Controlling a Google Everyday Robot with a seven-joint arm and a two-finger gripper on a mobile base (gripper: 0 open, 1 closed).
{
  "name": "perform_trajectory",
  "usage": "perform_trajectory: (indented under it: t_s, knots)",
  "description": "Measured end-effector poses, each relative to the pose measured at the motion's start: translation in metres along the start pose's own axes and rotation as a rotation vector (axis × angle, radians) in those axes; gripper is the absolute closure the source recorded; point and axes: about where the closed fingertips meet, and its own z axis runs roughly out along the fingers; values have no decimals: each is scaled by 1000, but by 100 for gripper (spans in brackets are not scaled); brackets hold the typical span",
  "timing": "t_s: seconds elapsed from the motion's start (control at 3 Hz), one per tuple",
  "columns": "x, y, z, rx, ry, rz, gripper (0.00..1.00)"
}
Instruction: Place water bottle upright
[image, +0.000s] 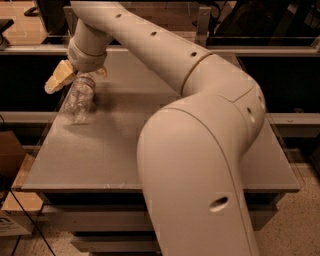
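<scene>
The water bottle (78, 101) is clear crinkled plastic and lies on its side near the far left edge of the grey table (100, 150). Its far end points away from me and sits under the wrist. My gripper (79, 76) is right over that far end. One tan finger (56, 79) is left of the bottle and the other fingertip (102, 72) shows to its right, so the jaws stand open astride the bottle. The bottle's cap is hidden by the gripper.
My large cream arm (200, 150) crosses the table from the lower right and hides much of its middle and right side. A rail (280, 42) runs behind the table. A cardboard box (12, 155) stands on the floor at the left.
</scene>
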Motion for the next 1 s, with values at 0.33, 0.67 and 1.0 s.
perform_trajectory:
  t_s: [0.33,0.67,1.0]
  knots:
    - [17,3,5,13,91,10,0]
    - [31,5,10,46,176,16,17]
    - [37,0,6,84,210,23,41]
